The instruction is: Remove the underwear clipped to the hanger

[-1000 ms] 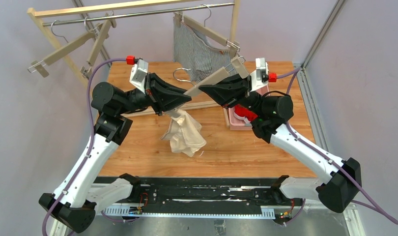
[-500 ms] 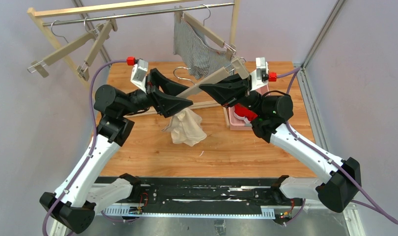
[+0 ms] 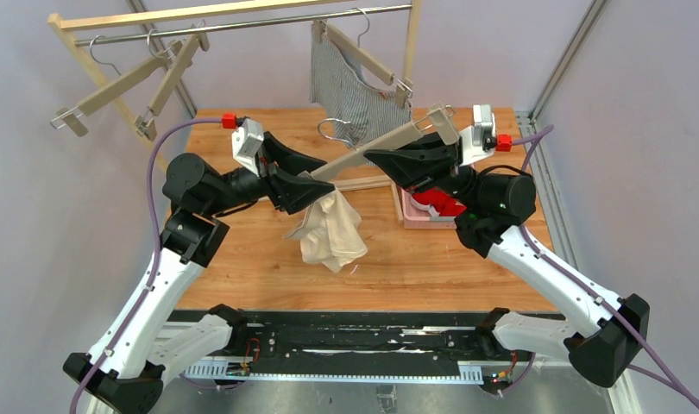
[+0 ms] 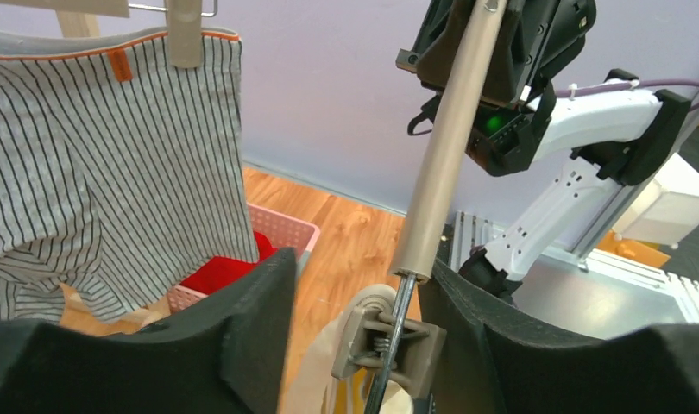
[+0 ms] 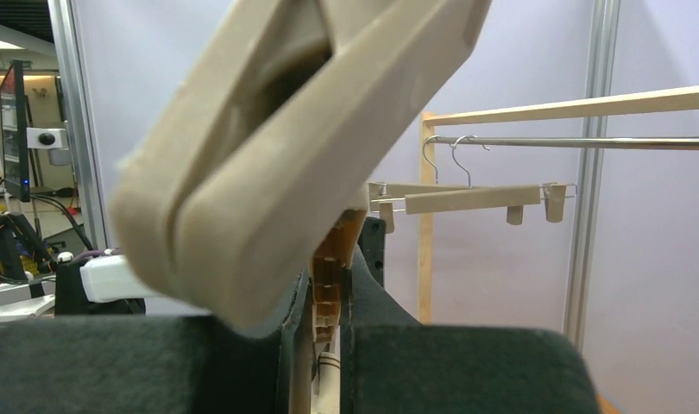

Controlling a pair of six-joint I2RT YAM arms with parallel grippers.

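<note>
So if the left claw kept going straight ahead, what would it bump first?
Probably the hanger's clip, which sits between the open fingers of the left gripper; beyond it, the hanger bar held by the right gripper.

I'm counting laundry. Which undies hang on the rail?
The striped pair, clipped up on the rail. The cream pair droops over the table; the red pair is in the basket.

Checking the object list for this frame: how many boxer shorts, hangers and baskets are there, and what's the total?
Boxer shorts: 3 (striped pair, cream pair, red pair)
Hangers: 4 (two empty hangers, striped pair's hanger, held hanger)
Baskets: 1 (pink basket)
Total: 8
</note>
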